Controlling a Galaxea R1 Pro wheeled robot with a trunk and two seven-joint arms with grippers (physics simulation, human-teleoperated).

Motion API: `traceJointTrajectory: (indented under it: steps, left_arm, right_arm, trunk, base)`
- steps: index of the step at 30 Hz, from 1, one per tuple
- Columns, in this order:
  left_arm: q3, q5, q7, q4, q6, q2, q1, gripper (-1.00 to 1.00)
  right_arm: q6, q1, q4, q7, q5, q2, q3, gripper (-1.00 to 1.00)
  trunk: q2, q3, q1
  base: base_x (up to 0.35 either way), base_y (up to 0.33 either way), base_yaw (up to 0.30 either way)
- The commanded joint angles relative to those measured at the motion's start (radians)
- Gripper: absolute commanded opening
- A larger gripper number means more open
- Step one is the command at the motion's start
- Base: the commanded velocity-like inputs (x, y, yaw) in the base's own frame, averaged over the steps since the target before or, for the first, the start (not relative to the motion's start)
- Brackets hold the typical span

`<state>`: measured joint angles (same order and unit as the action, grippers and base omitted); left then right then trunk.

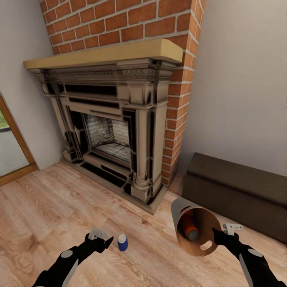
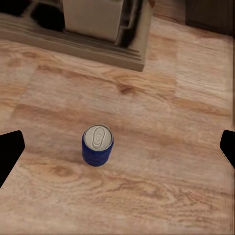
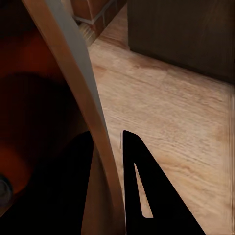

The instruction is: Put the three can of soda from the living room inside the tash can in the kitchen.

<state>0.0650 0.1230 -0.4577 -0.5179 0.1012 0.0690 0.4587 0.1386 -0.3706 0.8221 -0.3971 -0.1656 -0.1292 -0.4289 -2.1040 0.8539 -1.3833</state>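
A blue can of soda point(image 1: 122, 242) stands upright on the wooden floor, silver top up point(image 2: 97, 145). My left gripper point(image 1: 104, 241) is open just beside it, and in the left wrist view the can sits between and ahead of the spread fingers of that gripper point(image 2: 119, 149). My right gripper point(image 1: 217, 236) is shut on the rim of the grey tash can point(image 1: 180, 210), which hangs tilted with its mouth toward me. An orange can of soda point(image 1: 190, 229) lies inside it. In the right wrist view the tash can wall point(image 3: 73, 78) runs between the fingers of the right gripper point(image 3: 105, 147).
This is the living room. A brick fireplace point(image 1: 115, 131) with a wooden mantel stands ahead, its base step reaching onto the floor. A low dark brown cabinet point(image 1: 239, 191) lies along the right wall. A wood-framed glass door point(image 1: 10, 147) is at the left.
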Motion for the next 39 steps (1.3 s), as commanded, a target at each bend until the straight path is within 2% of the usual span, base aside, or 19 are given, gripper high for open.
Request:
traceJointTrajectory:
  steps: [1,12,18,26,39]
  left_arm:
    - [-0.001,0.0,0.0,0.002,0.001,0.0,0.0,1.0]
    - [-0.005,0.0,0.001,0.004,0.003,0.0,0.0,1.0]
    - [-0.005,-0.001,0.001,0.004,0.003,0.0,0.0,1.0]
    - [-0.005,-0.001,0.001,0.005,0.003,0.0,0.0,1.0]
    - [-0.005,0.0,0.0,0.006,0.005,0.0,0.0,1.0]
  right_arm:
    - [0.001,-0.001,0.001,-0.003,0.011,0.0,-0.001,-1.0]
    - [-0.004,-0.001,0.0,-0.003,0.011,0.005,-0.001,-1.0]
    - [-0.005,-0.001,0.0,-0.003,0.011,0.005,-0.002,-1.0]
    - [-0.008,-0.001,0.0,-0.003,0.004,0.019,-0.003,-1.0]
    - [-0.008,-0.001,0.0,-0.003,0.007,0.02,-0.003,-1.0]
  trunk:
    - [0.0,0.001,0.0]
    - [0.0,0.019,0.0]
    - [0.0,0.029,0.0]
    - [0.0,0.033,0.0]
    - [0.0,0.034,0.0]
  base:
    - [0.0,-0.267,0.0]
    - [0.035,-0.229,0.0]
    - [0.256,0.066,0.0]
    - [0.294,0.176,-0.018]
    - [0.069,-0.008,-0.224]
